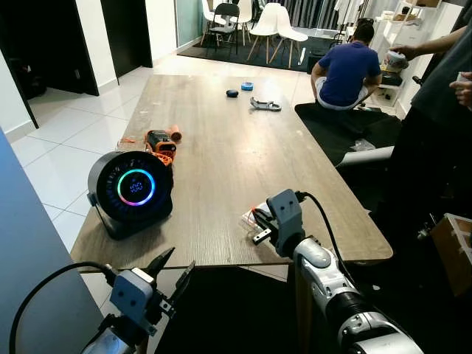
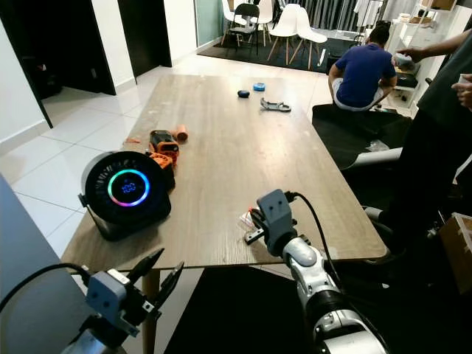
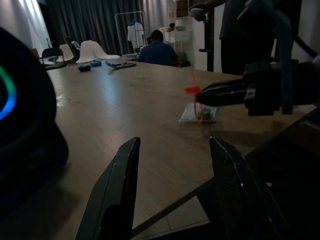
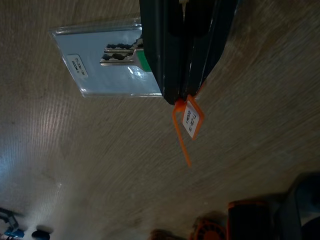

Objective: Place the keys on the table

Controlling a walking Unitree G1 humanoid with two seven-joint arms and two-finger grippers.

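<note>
The keys lie sealed in a clear plastic bag with a green key head and a white label. An orange tie with a small tag hangs from the bag. My right gripper is shut on that tie, low over the wooden table near its front edge. In the left wrist view the bag appears to rest on the tabletop under the black fingers. My left gripper is open and holds nothing, a little above table height at the table's front edge.
A round black speaker with a glowing ring stands at the front left, an orange tool behind it. Small items lie at the far end. One person crouches beyond the table; another stands at the right.
</note>
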